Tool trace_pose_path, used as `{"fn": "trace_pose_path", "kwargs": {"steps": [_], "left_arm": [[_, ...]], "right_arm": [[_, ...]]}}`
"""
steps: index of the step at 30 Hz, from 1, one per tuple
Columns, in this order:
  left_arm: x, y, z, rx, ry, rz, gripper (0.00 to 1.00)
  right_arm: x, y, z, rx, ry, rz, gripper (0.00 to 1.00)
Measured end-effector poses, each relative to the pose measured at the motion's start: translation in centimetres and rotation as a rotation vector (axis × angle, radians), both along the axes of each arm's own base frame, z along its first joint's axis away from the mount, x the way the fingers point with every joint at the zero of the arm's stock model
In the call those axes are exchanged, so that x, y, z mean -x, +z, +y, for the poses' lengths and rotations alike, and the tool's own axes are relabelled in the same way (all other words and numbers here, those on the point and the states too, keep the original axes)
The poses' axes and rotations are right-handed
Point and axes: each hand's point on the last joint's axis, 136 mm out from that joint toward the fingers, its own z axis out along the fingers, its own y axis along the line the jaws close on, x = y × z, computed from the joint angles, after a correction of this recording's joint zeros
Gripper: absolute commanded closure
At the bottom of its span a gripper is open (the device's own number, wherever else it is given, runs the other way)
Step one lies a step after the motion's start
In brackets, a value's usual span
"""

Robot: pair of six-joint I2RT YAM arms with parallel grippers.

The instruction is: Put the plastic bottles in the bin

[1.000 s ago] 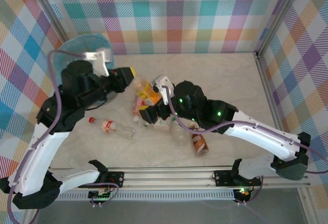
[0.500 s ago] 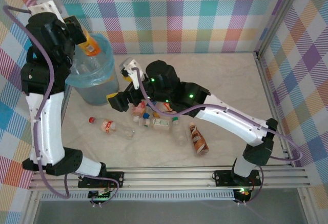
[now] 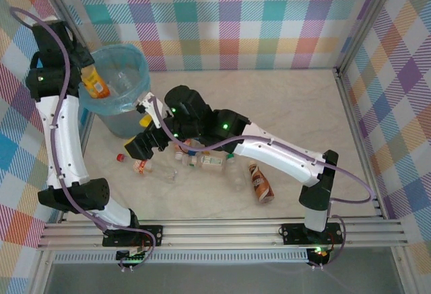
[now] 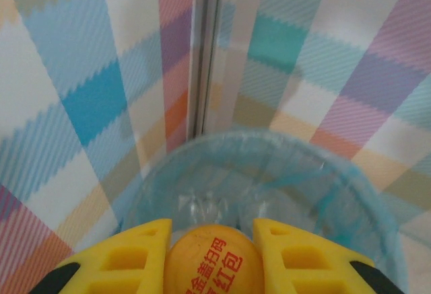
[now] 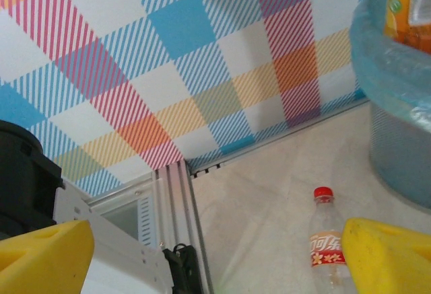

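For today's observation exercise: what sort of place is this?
Likely a robot test cell: plaid backdrop walls on an aluminium frame, arms bolted to a table rail, plastic bottles scattered beside a lined bin.

Blue-lined grey bin with orange bottle over its rim; other bottles lying scattered nearby, a brown one, a red-capped one.

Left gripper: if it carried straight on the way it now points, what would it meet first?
Most likely the bin. The left gripper, shut on an orange bottle, points into its open mouth, so the blue bag lining the inside comes first. The depth is unclear.
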Motion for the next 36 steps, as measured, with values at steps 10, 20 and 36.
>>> {"fn": "trace_pose_path", "kwargs": {"steps": [10, 20, 36], "left_arm": [[-2.1, -9.5, -1.0, 0.076, -0.069, 0.171, 1.00], [-2.5, -12.3, -0.2, 0.089, -0.059, 0.210, 0.78], [-2.7, -14.5, -0.5, 0.113, -0.080, 0.277, 0.40]], "right_arm": [[0.8, -1.8, 0.5, 0.040, 0.029, 0.035, 0.07], [0.8, -2.7, 0.5, 0.057, 0.028, 0.046, 0.07], [0.8, -2.8, 0.5, 0.061, 0.027, 0.046, 0.06]]}}
